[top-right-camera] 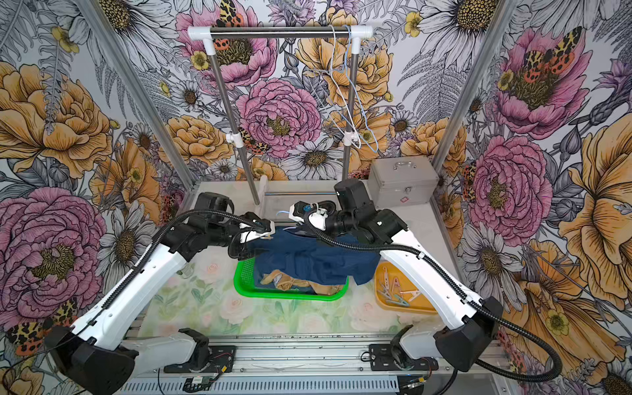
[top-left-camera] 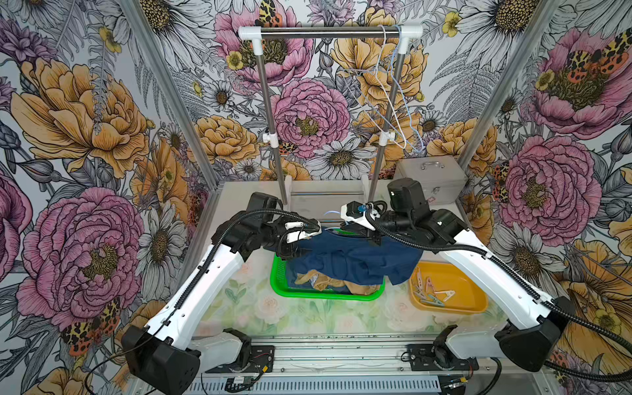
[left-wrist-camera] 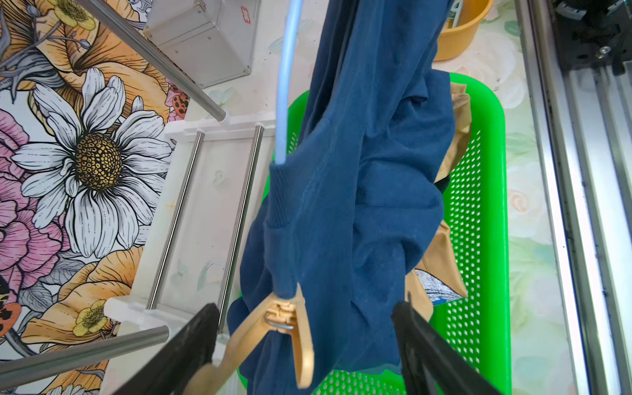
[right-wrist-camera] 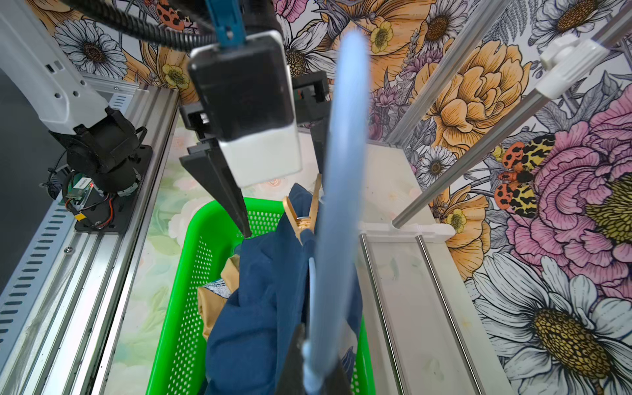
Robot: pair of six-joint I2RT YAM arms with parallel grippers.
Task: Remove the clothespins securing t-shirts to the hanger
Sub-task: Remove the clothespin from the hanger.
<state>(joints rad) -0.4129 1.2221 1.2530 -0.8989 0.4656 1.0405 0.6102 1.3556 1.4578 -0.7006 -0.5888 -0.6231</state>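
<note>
A peach plastic spring clothespin (left-wrist-camera: 290,319) is biting the ribbed edge of a dark navy blue cloth t-shirt (left-wrist-camera: 359,171), its two handles flaring away from a silver coil spring. The shirt is draping from a pale blue wire hanger (left-wrist-camera: 285,85) over a green perforated plastic basket (left-wrist-camera: 478,205), where a tan-mustard cloth t-shirt (left-wrist-camera: 444,253) is lying crumpled. The left gripper (left-wrist-camera: 304,307) is straddling the pin, fingers spread apart. The right gripper (right-wrist-camera: 307,362) is pinching the hanger, fingers together on it. Several pastel clothespins (top-left-camera: 432,290) are lying loose in a yellow plastic tub (top-left-camera: 468,284).
</note>
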